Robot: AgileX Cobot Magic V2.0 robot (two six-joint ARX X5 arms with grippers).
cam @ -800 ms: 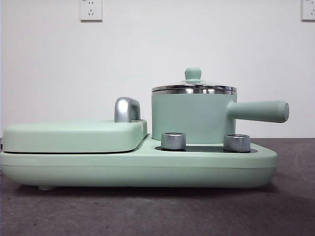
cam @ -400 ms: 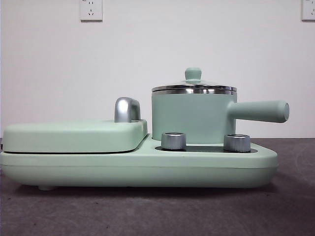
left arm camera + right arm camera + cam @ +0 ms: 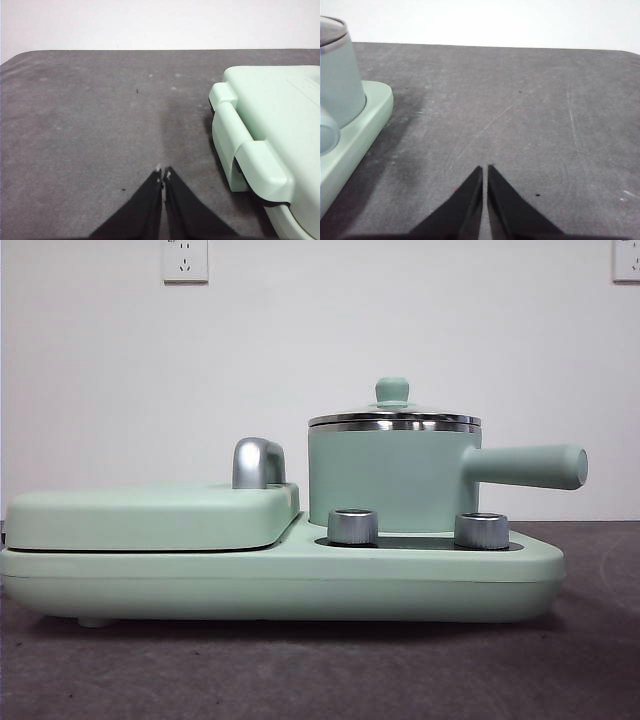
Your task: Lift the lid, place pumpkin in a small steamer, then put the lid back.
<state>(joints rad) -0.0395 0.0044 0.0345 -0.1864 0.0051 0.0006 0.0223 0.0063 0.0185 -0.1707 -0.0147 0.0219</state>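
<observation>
Small round lid w/ shiny steel rim and mint-green knob [image 3: 392, 392] sits closed on the mint-green cylindrical steamer pot w/ long straight side handle [image 3: 385, 480], which stands on the black plate of the mint-green cooker base [image 3: 280, 585], behind two chrome dials [image 3: 352, 526]. Beside the pot is the wide flat mint-green cover [image 3: 150, 515] w/ its chrome handle [image 3: 257, 462]. No pumpkin visible in any view, so its place can't be given.

Left end effector [image 3: 163, 174]: jaws pressed together, holding nothing, over bare grey table [image 3: 90, 115] just off the cover's hinged end. Right end effector [image 3: 485, 170]: jaws likewise together, empty, over table near the base's pot-side end. Neither shows in the front view, so both are well apart from the lid.

Handling, as judgement: lid prob. light, rigid, glass/steel, so slippery at the rim and would clatter or chip if dropped. Best hold is the knob: small, rounded, narrowing to a neck at its foot, so jaws should open first, straddle it, close at the neck. Lift straight up to avoid dragging the pot. Pot's smooth wall is poor to grip; the side handle is the steadying pt.
</observation>
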